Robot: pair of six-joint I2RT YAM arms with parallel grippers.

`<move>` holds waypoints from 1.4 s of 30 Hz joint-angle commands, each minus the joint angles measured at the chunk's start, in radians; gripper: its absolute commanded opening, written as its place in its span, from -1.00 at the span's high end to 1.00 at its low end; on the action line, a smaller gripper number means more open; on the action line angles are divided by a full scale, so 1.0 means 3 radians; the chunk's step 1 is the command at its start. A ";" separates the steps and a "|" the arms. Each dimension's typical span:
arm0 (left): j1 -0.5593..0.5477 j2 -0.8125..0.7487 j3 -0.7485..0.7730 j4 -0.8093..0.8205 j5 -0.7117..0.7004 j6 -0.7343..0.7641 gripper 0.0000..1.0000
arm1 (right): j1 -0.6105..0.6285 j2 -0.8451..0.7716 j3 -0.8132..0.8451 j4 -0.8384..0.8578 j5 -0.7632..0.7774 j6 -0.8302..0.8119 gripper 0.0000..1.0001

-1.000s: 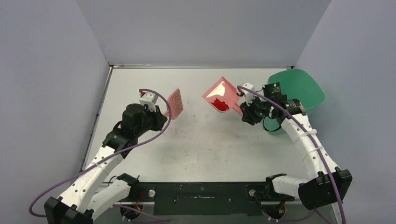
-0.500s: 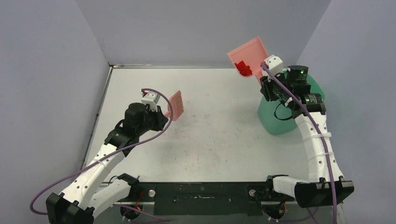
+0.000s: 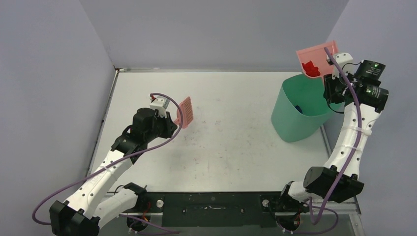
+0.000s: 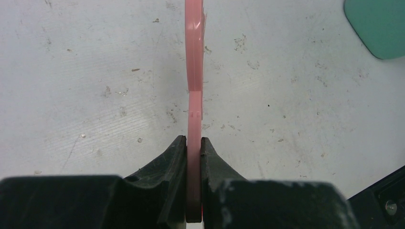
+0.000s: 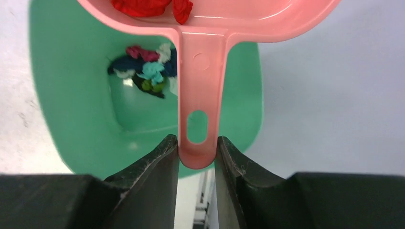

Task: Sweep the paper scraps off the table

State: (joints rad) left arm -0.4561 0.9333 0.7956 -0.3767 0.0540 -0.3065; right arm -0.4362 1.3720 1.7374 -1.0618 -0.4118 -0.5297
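The pink dustpan (image 5: pixel 224 19) is held by the right gripper (image 5: pixel 197 143), whose jaws are closed narrowly on the very end of the handle, beside its hanging hole. A few red paper scraps (image 5: pixel 143 5) are seen lying in the pan straight ahead of the fingers. Below the handle, the green bin (image 5: pixel 67 95) is open, with a mixed heap (image 5: pixel 148 71) of magenta, white, cyan, green and dark blue bits at its bottom. The left gripper (image 4: pixel 193 143) is clamped flat on the thin handle of the pink brush (image 4: pixel 194 71), whose head is carried ahead of the fingers over the table (image 4: pixel 71 71). Only scuffs and specks are seen there, and whether the bristles touch cannot be told. The scraps are judged to be almost weightless, soft and crumpled, so they are better carried in the pan than pinched. They may cling to the plastic or flutter past the rim if tipped sharply. The stiff, smooth handle is gripped far from the load, so some swivel between the pads is to be expected.
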 commanded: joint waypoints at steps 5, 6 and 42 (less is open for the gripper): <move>0.0045 -0.0036 0.0138 0.0113 0.0089 0.0025 1.00 | -0.0162 0.0434 0.0875 -0.1085 0.0918 -0.1053 0.89; 0.0047 -0.0045 0.0140 0.0111 0.0091 0.0025 1.00 | -0.0161 0.0456 0.0896 -0.1106 0.1112 -0.1114 0.89; 0.0049 -0.0108 0.0146 0.0026 -0.0067 0.0099 1.00 | 0.0212 -0.0113 -0.0047 0.0184 0.2785 -0.2538 0.80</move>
State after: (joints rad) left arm -0.4480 0.9180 0.7956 -0.4007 0.0380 -0.2844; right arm -0.3717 1.4105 1.7645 -1.1049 0.4210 -1.2514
